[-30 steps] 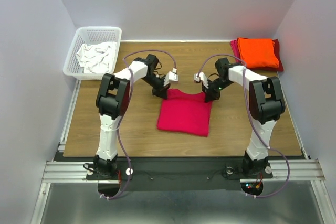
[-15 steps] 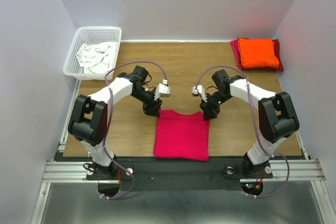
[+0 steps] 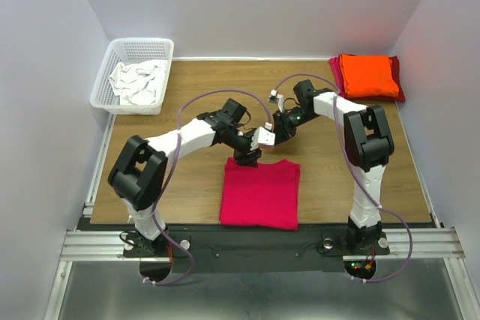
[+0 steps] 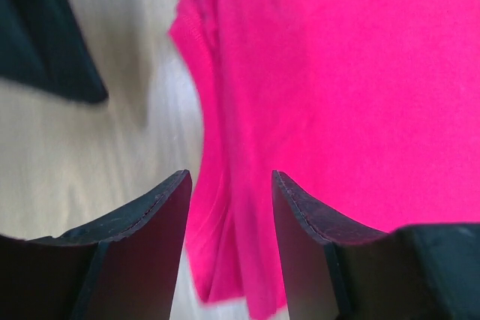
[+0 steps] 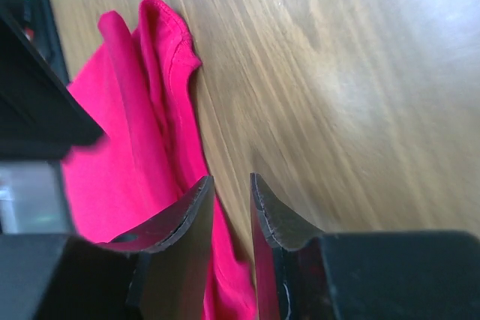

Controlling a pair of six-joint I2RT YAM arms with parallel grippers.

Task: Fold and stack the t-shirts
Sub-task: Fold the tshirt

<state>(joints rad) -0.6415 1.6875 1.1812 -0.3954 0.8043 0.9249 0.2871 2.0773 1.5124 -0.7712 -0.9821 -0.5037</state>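
Status: on the table (image 3: 330,177), the pinkish-red shirt (image 3: 260,192) lies folded into a neat rectangle near the front edge, centre, not yet stacked. The orange shirt (image 3: 367,75) is folded and sits on the darker red shirt (image 3: 337,74) in the far right corner, so two of three look done. Left gripper (image 4: 229,185) hovers over the pink shirt's far edge, jaws apart, empty. Right gripper (image 5: 230,181) is just beyond that edge, jaws narrowly apart, empty. Left to do, I'd say: move the pink one onto the stack.

Overhead; wrist close-ups sharing pink t-shirt (image 4: 337,73)
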